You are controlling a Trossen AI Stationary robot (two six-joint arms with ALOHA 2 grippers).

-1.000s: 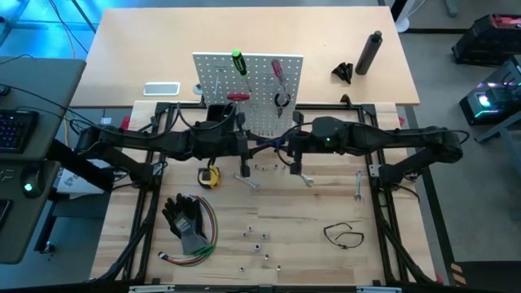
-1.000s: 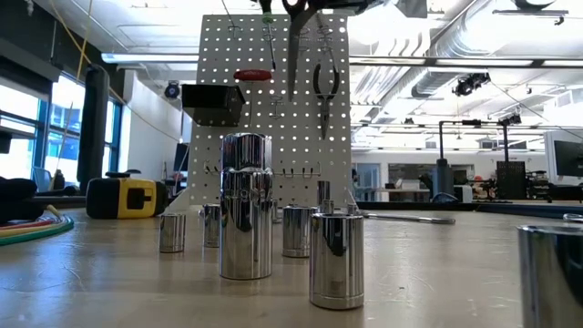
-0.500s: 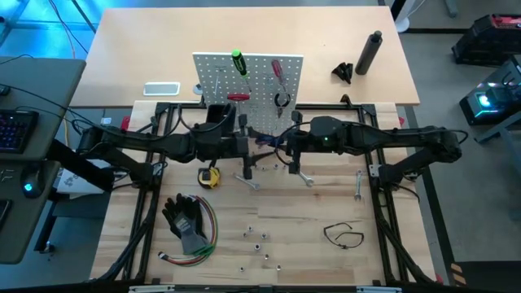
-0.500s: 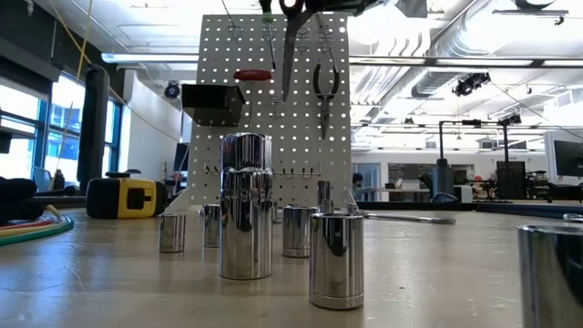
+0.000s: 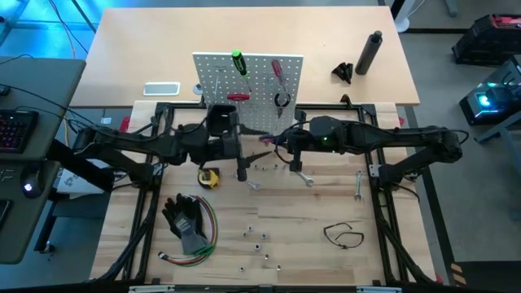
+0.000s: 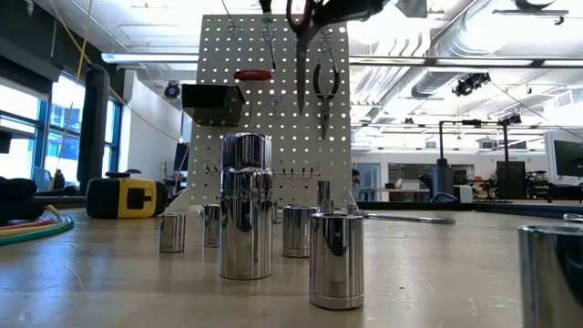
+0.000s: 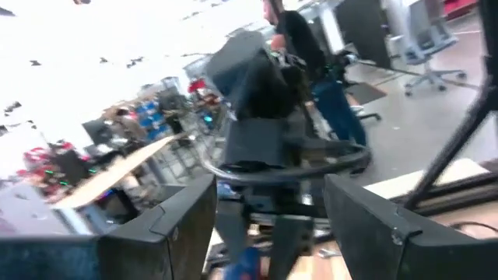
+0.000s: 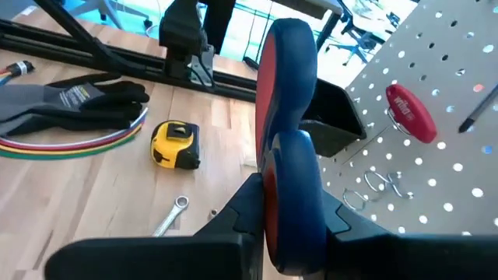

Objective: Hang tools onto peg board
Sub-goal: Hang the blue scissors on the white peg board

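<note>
1. High view is showing me the peg board standing upright at the far side of the bench; I am counting four tools hanging on it: a green-handled screwdriver, a red-handled screwdriver, a red-handled tool lying across the holes, and pliers.
2. My right pincer is clamping a pair of scissors by the red-and-blue handles; in the low view the blades are hanging point-down just in front of the board, not yet on a peg.
3. My left pincer is standing wide with nothing in it, beside the right one.
4. I am judging the job under halfway done. Still lying on the bench: one yellow tape measure, three wrenches, one thin black loop, and several small metal sockets, too small to count surely.
5. One pair of black gloves with coloured wires is sitting near the left front.
</note>
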